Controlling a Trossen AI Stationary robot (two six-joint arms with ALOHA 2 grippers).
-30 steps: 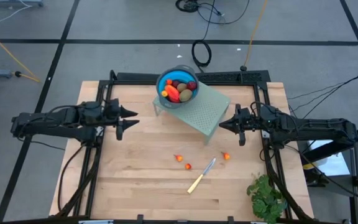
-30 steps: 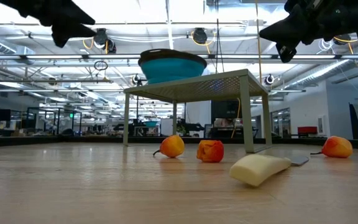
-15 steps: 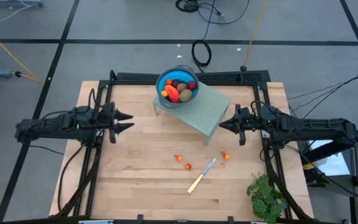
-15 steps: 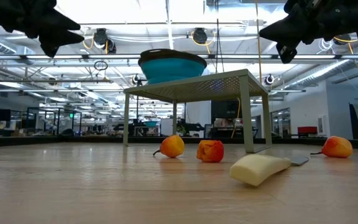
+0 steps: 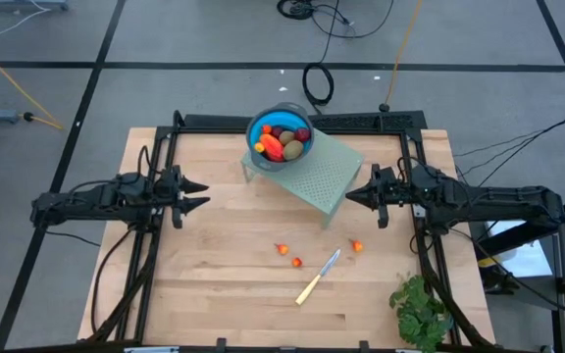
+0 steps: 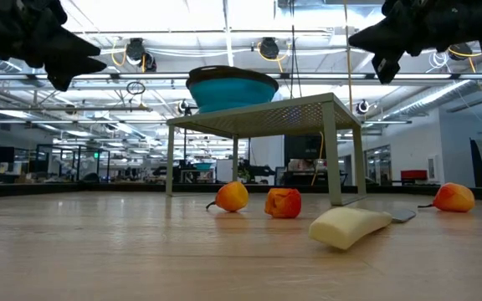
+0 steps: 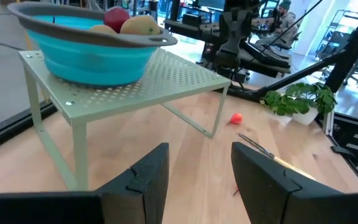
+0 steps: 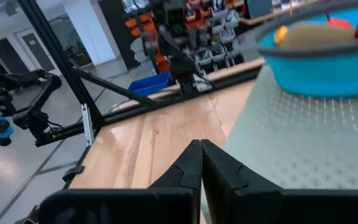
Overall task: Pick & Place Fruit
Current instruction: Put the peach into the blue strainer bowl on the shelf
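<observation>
Fruit (image 5: 281, 143) in bowl (image 5: 261, 161), three pieces loose

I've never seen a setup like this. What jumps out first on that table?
A bright blue bowl heaped with fruit sits on a pale green perforated stand at the table's back. In front of the stand, three tiny orange-red fruits lie loose beside a pale-handled knife. The left claw, open, and the right claw, shut, hang at either side, both empty.

A bowl (image 5: 281, 137) of fruit (image 5: 282, 143) sits on a small rack (image 5: 312, 175) at the table's (image 5: 204, 284) rear centre. Before the rack, three small fruits (image 5: 296, 262) lie on the tabletop around a knife (image 5: 317, 277). A leafy bunch (image 5: 422, 312) lies at the front right corner.
</observation>
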